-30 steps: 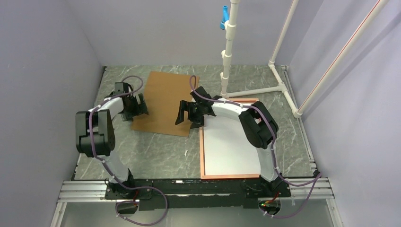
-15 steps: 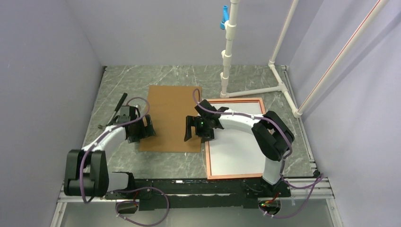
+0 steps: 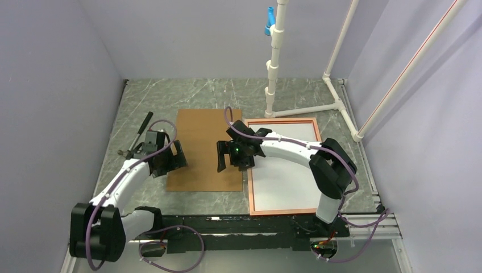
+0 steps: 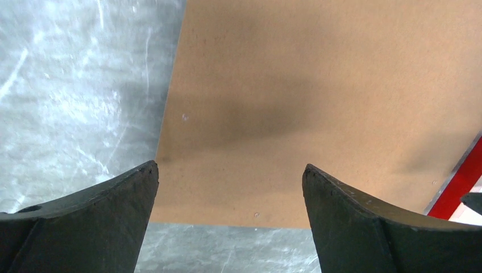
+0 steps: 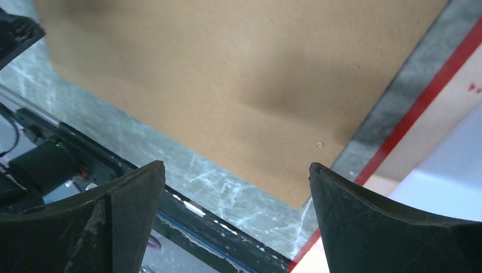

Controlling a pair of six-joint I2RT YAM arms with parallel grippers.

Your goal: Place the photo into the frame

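Observation:
The frame (image 3: 249, 187) lies flat at the right with its copper-orange edge up. The photo (image 3: 287, 176) lies inside it, plain white back up. The brown backing board (image 3: 207, 149) lies just left of the frame. My left gripper (image 3: 176, 161) is open over the board's left edge. My right gripper (image 3: 227, 156) is open over the board's right side, next to the frame's left rail. In the left wrist view the gripper (image 4: 230, 170) spans the board's near edge (image 4: 318, 102), with the frame's red edge (image 4: 463, 182) at the right. The right wrist view shows the gripper (image 5: 236, 168), the board (image 5: 227, 74), the red frame edge (image 5: 420, 108) and the white photo (image 5: 455, 193).
A white pipe stand (image 3: 273, 68) rises behind the frame, with a blue piece (image 3: 269, 23) near its top. A black tool (image 3: 139, 133) lies at the left of the marbled table (image 3: 199, 94). The metal base rail (image 3: 227, 227) runs along the near edge. Walls close in on three sides.
The backing board has slid nearer and squared up beside the frame. The frame shifted a little to the right. Both grippers came nearer with the board; both stay open.

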